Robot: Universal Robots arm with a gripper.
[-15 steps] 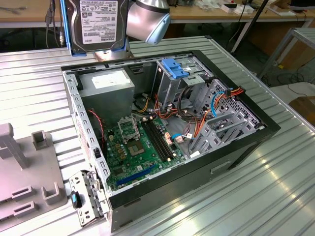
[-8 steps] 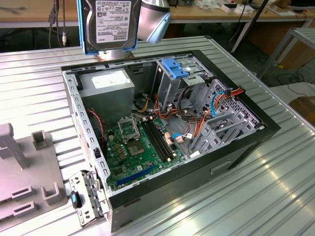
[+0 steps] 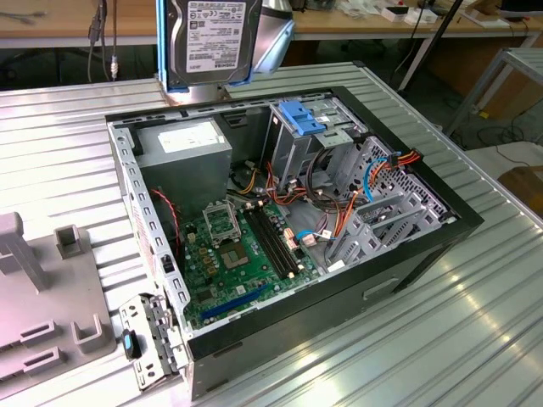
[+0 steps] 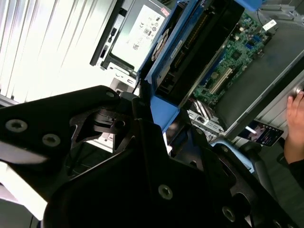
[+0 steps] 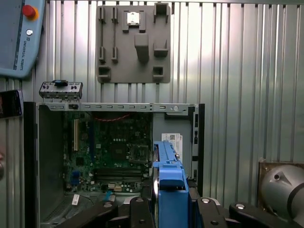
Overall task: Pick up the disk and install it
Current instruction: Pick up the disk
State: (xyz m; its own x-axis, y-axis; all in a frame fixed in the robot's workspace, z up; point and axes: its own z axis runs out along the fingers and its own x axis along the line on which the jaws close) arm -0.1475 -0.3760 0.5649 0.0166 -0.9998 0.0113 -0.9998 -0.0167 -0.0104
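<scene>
Disk (image 3: 212,34) is hanging upright in the air above the edge of the open case (image 3: 458,222) nearest the power supply (image 3: 182,144). Its label is facing the exterior view and its blue rail is running down the exterior view's left side. I am watching the tool (image 5: 170,206) clamping it. In the first wrist view the black fingers (image 5: 145,213) are pressing on both sides of the blue carrier, closed down to the disk's thickness, and the disk is standing edge-on between them. In the second wrist view the disk is jutting past the tool's black body toward the case interior. Below, the motherboard (image 3: 233,254) is lying exposed. The grey cage (image 3: 293,148) with its blue bracket (image 3: 301,114) is standing near the disk, lower and toward the exterior view's right, and is not touching it. The case is resting on the ribbed tabletop (image 3: 59,127). A grey fixture (image 3: 34,314) is lying well apart at the exterior view's left.
</scene>
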